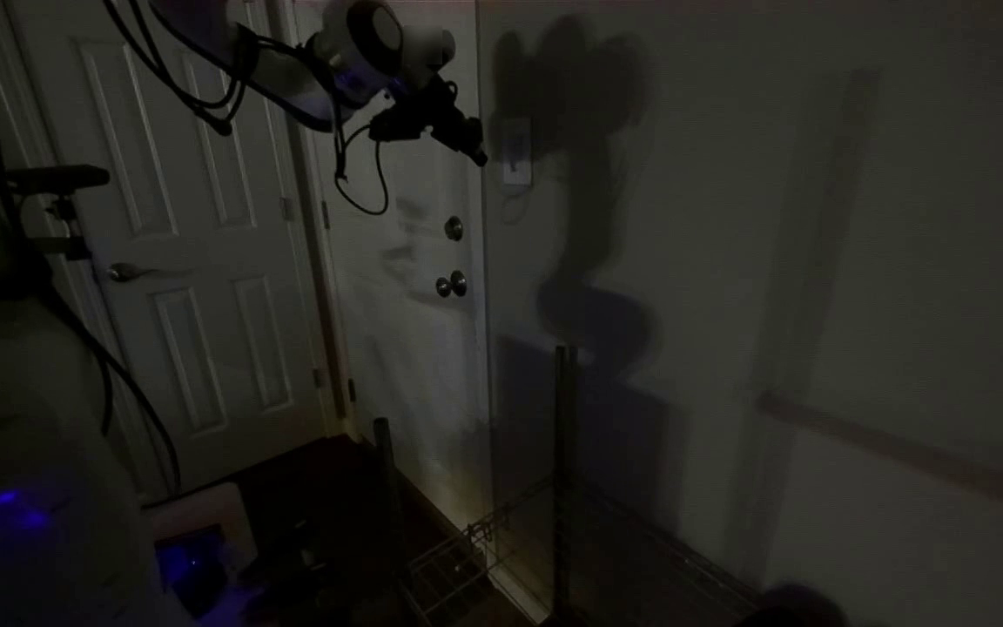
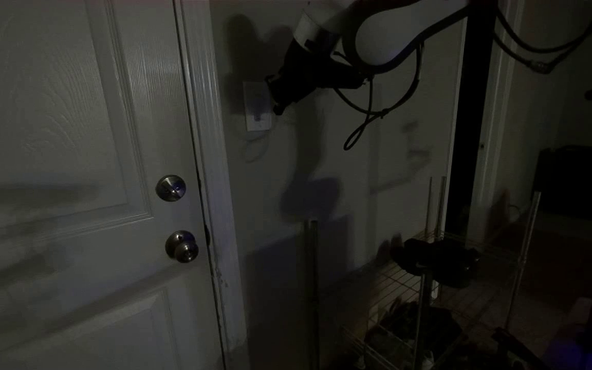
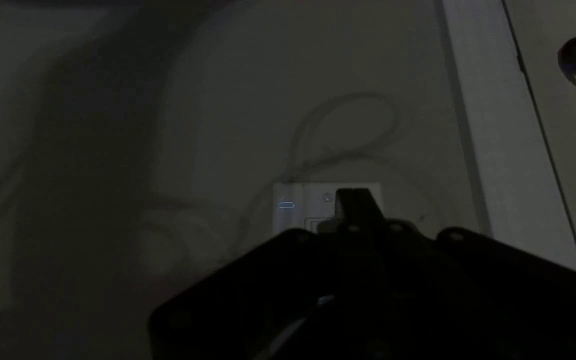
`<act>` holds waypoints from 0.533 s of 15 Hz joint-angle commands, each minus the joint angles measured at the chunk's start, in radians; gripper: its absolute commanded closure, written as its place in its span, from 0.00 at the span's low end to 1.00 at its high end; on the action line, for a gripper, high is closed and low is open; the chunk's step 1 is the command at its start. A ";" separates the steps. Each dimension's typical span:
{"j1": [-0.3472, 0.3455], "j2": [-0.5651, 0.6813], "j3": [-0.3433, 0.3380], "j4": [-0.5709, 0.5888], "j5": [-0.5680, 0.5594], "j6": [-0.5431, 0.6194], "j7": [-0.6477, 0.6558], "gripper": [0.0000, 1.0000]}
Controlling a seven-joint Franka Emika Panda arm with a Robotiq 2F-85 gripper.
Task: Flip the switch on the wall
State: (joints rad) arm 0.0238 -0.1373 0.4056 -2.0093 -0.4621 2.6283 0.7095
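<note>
- Pointing toward the wall (image 1: pixel 702 218), the Robotiq gripper (image 3: pixel 354 197) is near the light-switch plate (image 1: pixel 516 153); a gap between them shows in an exterior view;
- Gripper: fingers drawn together into one dark tip in the wrist view; nothing visible in its hold;
- Light-switch plate: mounted on the wall, near the door frame (image 2: pixel 211 154); partly covered by the gripper in the wrist view; toggle position cannot be told;
- Panelled door (image 2: pixel 65 154): deadbolt (image 2: pixel 171 188) above the round knob (image 2: pixel 182 246);
- Lighting: dim; the Franka arm (image 2: pixel 396 36) casts a broad shadow (image 1: pixel 584 235) on the wall.
</note>
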 commanded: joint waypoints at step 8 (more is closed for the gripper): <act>0.061 0.054 -0.041 0.120 -0.113 -0.098 0.140 1.00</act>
State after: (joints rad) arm 0.0446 -0.0921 0.3936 -1.9120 -0.5376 2.5688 0.7953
